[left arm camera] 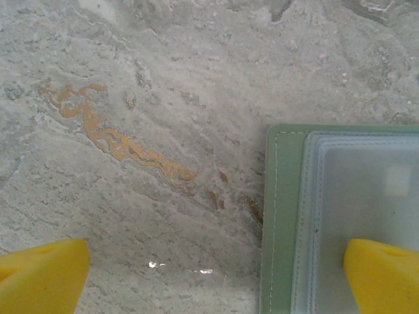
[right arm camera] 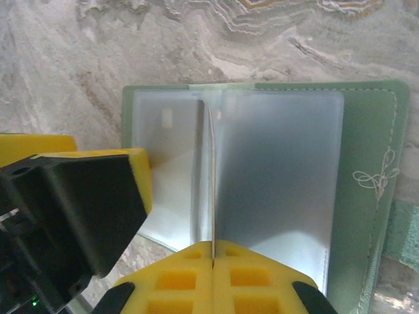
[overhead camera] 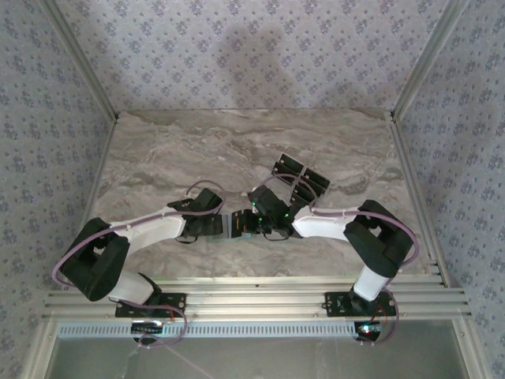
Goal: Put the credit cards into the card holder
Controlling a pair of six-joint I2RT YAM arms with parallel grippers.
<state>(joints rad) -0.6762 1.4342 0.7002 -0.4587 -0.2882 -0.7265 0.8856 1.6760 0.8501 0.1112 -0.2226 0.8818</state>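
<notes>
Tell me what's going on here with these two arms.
Both arms are at the open green card holder mid-table. The right gripper is pinched shut on one black credit card, holding it over the holder; the left gripper is open, one finger over the holder's other end. The other black credit cards lie on the table beyond, in neither gripper.

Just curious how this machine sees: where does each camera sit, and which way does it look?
Top external: high and behind, looking down on table, left arm, right arm, credit cards.
Left wrist: looks down past its spread fingers at the card holder.
Right wrist: looks down; its shut fingers pinch a credit card.
Both wrist views share the card holder.
</notes>
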